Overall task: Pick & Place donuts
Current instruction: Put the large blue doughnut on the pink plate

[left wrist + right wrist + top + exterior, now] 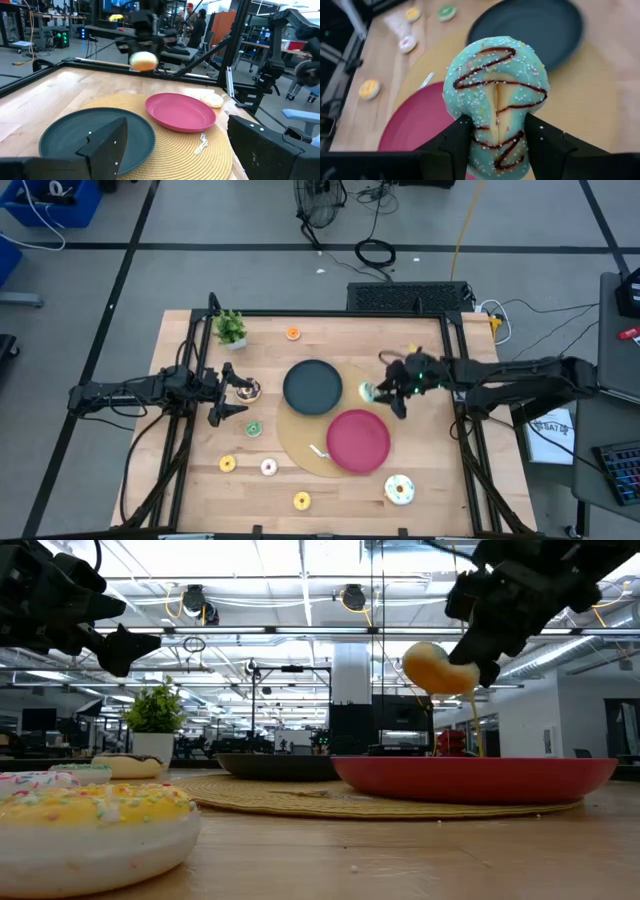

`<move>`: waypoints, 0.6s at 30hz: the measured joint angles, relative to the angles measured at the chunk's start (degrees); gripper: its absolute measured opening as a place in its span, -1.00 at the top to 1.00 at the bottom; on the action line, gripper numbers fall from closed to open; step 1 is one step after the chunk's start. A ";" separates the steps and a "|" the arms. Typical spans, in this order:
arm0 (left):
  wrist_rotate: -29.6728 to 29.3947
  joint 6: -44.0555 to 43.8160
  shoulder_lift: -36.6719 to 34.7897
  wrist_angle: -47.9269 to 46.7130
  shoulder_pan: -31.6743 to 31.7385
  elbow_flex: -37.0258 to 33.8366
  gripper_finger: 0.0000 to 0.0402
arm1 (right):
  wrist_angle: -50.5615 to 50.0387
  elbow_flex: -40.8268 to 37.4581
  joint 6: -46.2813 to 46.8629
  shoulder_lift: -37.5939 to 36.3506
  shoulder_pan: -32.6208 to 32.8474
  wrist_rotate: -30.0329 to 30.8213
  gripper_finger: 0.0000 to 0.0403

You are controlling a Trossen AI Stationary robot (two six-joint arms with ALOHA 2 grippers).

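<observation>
A wooden surface [190, 480] sits in a workshop of racks and cables. At its left the left claw [222, 395] hovers released, a chocolate donut [246, 389] below its fingers, small donuts [254, 429] nearer. In the middle a woven mat [292, 442] carries a black plate [313, 387] and a red plate [358, 440]. Just right of the black plate, the right claw [496, 131] is clenched on a mint-green donut [496, 95], squeezing it, above the mat
</observation>
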 joint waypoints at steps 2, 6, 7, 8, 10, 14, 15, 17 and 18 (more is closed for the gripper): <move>-0.02 0.01 0.01 -0.02 0.01 -0.02 -0.67 | 1.65 0.00 0.45 1.21 4.67 2.92 0.23; -0.01 0.00 0.00 0.00 0.01 0.00 -0.67 | 3.61 0.00 0.58 3.86 12.13 8.52 0.23; -0.01 -0.01 0.00 -0.02 0.01 0.00 -0.67 | 4.00 0.02 0.58 4.61 13.61 9.93 0.23; 0.00 -0.01 0.00 -0.01 0.00 -0.01 -0.67 | 4.05 0.02 0.56 5.27 14.95 11.16 0.23; -0.01 0.01 0.01 0.00 0.00 0.00 -0.67 | 4.74 0.06 0.57 7.12 17.07 12.27 0.23; 0.00 -0.01 0.00 -0.02 0.01 -0.01 -0.67 | 5.26 0.09 0.90 11.33 20.21 13.31 0.23; 0.00 0.01 -0.01 -0.02 -0.01 0.00 -0.67 | 5.30 0.09 1.02 12.52 20.70 13.32 0.23; -0.01 0.01 0.00 -0.02 0.00 0.00 -0.67 | 5.24 0.09 1.20 14.96 21.50 13.42 0.23; 0.00 0.01 0.01 -0.02 -0.01 0.00 -0.67 | 5.34 0.09 1.22 16.11 21.70 13.50 0.23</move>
